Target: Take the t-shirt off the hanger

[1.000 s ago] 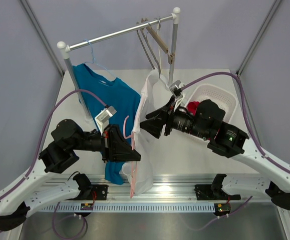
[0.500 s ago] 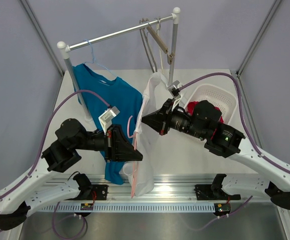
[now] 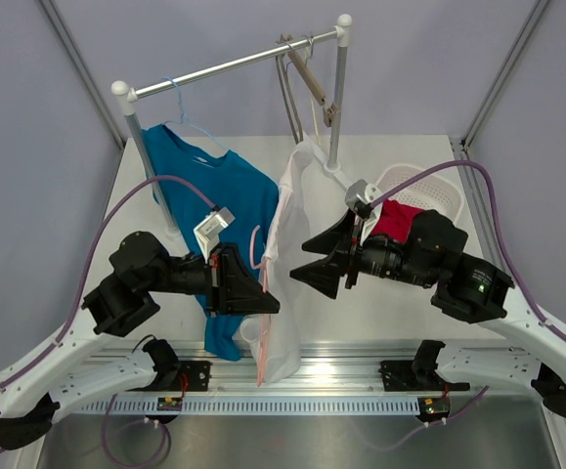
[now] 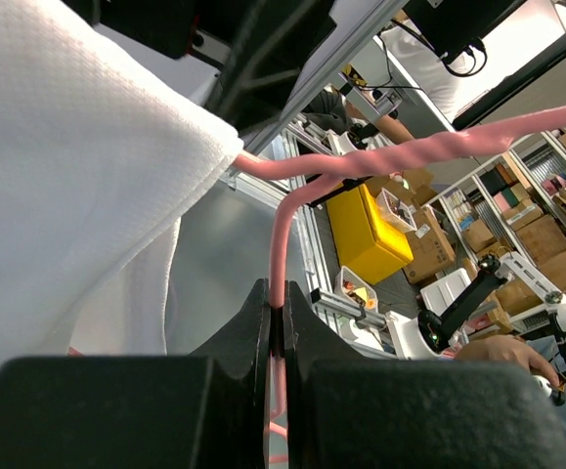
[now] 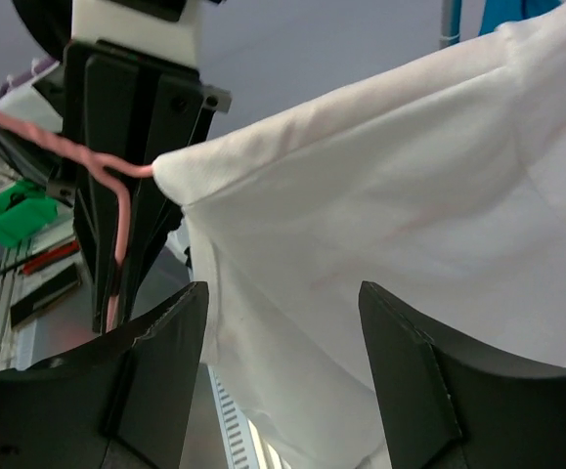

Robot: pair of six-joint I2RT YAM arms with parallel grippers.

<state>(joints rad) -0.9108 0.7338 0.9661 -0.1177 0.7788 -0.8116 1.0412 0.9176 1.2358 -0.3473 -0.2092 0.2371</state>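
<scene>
We see a pale tabletop with a clothes rail standing across its far side. Over the middle of the tabletop, between the two arms, hangs the white t-shirt, reaching from near the rail's right post down to the tabletop's near edge. A blue t-shirt hangs from the rail's left end, and a white basket holding a red garment sits towards the far right corner. We judge the step in hand to be the stripping itself: the hanger is held off the rail, and the shirt is not yet off the hanger. The left gripper is clenched on the pink hanger. In the left wrist view its jaws are pinched together on the thin pink stem just below a bend, and one pink arm of the hanger runs into the white cloth just above them. The right gripper is released and empty, its jaws spread, just to the right of the shirt. In the right wrist view a folded edge of the cloth, where the hanger enters it, lies up and to the left, beyond the left finger, and the cloth's broad face is straight ahead between the spread fingers; it is near them, though we cannot tell whether it touches. In our judgement the next move calls for the right gripper to advance onto that edge, close on cloth alone and not on the pink wire, then draw it towards the tabletop's right edge.
</scene>
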